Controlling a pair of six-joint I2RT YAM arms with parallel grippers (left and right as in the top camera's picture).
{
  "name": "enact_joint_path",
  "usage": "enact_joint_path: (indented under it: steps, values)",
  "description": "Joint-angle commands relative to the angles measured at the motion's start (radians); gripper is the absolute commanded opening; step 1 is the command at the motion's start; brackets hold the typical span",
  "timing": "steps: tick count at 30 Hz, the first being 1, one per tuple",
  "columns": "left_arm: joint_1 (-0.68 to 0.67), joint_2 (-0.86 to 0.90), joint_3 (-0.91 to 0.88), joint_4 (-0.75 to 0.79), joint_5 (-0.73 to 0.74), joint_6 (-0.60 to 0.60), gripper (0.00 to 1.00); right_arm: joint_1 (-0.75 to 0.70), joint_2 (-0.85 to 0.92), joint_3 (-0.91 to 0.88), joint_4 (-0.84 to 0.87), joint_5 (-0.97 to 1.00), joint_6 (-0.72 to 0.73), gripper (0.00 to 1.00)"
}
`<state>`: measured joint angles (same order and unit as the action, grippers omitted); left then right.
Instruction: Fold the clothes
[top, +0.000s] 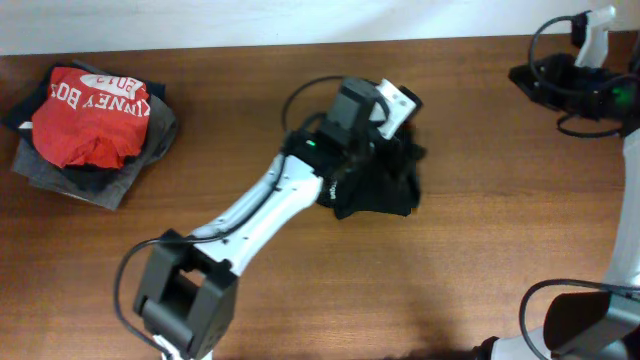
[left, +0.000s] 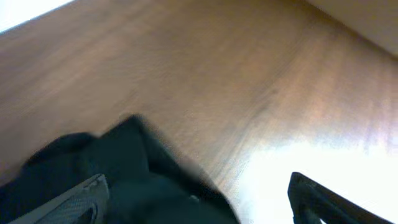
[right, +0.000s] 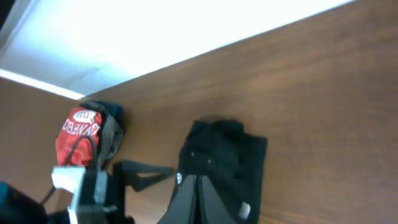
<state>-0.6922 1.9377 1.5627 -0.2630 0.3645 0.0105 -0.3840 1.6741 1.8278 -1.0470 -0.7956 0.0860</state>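
left hand (left: 196, 190) released wide over black garment (left: 127, 168), right hand (top: 535, 76) well apart, grip cannot tell

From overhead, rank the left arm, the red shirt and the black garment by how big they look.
1. left arm: clearly largest, stretching from the near table edge to mid-table.
2/3. red shirt and black garment: visible areas look alike, and the arm hides part of the black one, so no ranking.
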Motion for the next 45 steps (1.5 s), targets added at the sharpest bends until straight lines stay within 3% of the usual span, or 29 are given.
enact_joint_path:
  steps: [1,7,12,14,17,20,26,32,39,45]
  values:
    - [-0.040,0.030,0.016,0.024,0.031,0.012,0.92,-0.025,0.004,-0.001,-0.004,-0.014,-0.019,0.04]
    - [0.026,0.000,0.077,0.026,0.032,0.001,0.93,-0.029,0.005,-0.002,-0.023,0.003,-0.056,0.04]
    - [0.163,-0.077,0.204,-0.108,0.032,0.000,0.99,-0.011,0.023,-0.012,-0.064,0.037,-0.088,0.06]
    - [0.212,-0.101,0.240,-0.163,0.032,0.001,0.99,0.005,0.040,-0.014,-0.097,0.048,-0.124,0.17]
    - [0.270,-0.121,0.262,-0.233,0.032,0.001,0.99,0.046,0.068,-0.035,-0.140,0.065,-0.187,0.52]
    - [0.294,-0.119,0.260,-0.304,0.032,0.006,0.99,0.099,0.099,-0.072,-0.154,0.145,-0.187,0.71]
    - [0.288,-0.099,0.256,-0.435,0.023,0.111,0.99,0.167,0.141,-0.154,-0.149,0.180,-0.187,0.77]
    - [0.286,-0.086,0.256,-0.526,-0.147,0.111,0.99,0.181,0.152,-0.179,-0.153,0.255,-0.187,0.89]
    - [0.299,-0.087,0.256,-0.581,-0.362,-0.064,0.99,0.192,0.152,-0.179,-0.153,0.433,-0.183,0.99]
    - [0.289,-0.086,0.256,-0.624,-0.296,-0.093,0.99,0.206,0.152,-0.178,-0.139,0.467,-0.181,0.99]
